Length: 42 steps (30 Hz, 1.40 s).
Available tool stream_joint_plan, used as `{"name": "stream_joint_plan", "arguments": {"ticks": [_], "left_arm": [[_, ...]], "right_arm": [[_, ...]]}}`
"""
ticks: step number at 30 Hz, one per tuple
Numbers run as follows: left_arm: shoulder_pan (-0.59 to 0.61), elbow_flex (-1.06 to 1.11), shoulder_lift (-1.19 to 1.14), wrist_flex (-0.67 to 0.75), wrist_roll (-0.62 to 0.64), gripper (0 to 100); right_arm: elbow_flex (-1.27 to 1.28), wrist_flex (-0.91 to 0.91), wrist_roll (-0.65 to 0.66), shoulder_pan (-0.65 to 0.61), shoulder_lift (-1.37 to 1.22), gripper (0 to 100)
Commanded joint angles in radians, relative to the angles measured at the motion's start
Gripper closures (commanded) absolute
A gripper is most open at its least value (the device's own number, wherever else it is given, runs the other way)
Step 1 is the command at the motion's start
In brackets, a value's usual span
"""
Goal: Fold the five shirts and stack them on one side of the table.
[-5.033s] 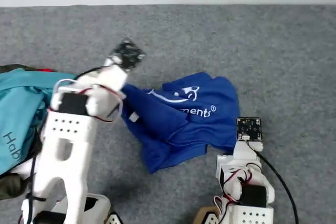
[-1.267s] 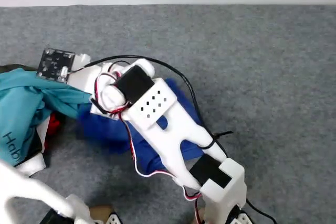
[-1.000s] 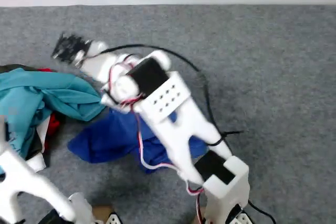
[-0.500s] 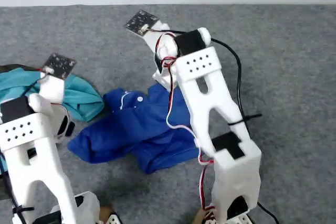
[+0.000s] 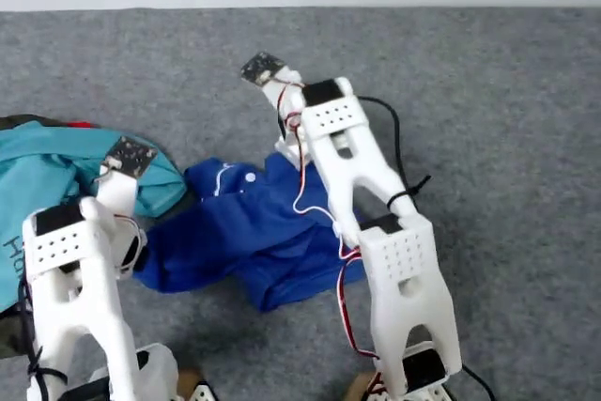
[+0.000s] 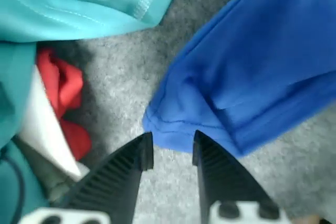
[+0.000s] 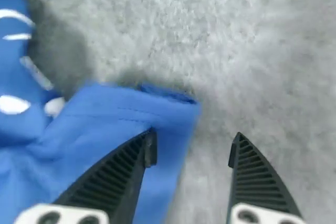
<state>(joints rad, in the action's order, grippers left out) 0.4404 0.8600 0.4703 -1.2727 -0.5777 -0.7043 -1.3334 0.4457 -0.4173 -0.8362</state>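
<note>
Guessing the risk is the right gripper, gaping wide and empty over a corner of the soft, crumpled blue shirt mid-table, pinching fuzzy grey carpet instead (thin floppy hem). Left gripper is hovering slightly parted, holding nothing, at its other end.

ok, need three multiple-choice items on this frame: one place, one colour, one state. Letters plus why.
1. The teal shirt lies at the table's:
A) left side
B) right side
C) centre

2. The cloth at the left tool's tips is:
A) teal
B) blue
C) red

3. The right tool is:
A) shut on cloth
B) shut, empty
C) open

Key:
1 A: in the high view it is bunched beside the left tool.
2 B: the blue shirt's hem sits just past the tips.
3 C: its jaws stand wide apart, nothing gripped.
</note>
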Motion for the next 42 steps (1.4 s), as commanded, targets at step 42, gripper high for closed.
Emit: {"name": "stream_joint_plan", "arguments": {"ticks": [42], "left_arm": [[-0.005, -0.753, 0.015, 0.157, 0.097, 100]], "right_arm": [[-0.009, -0.018, 0.150, 0.234, 0.843, 98.9]]}}
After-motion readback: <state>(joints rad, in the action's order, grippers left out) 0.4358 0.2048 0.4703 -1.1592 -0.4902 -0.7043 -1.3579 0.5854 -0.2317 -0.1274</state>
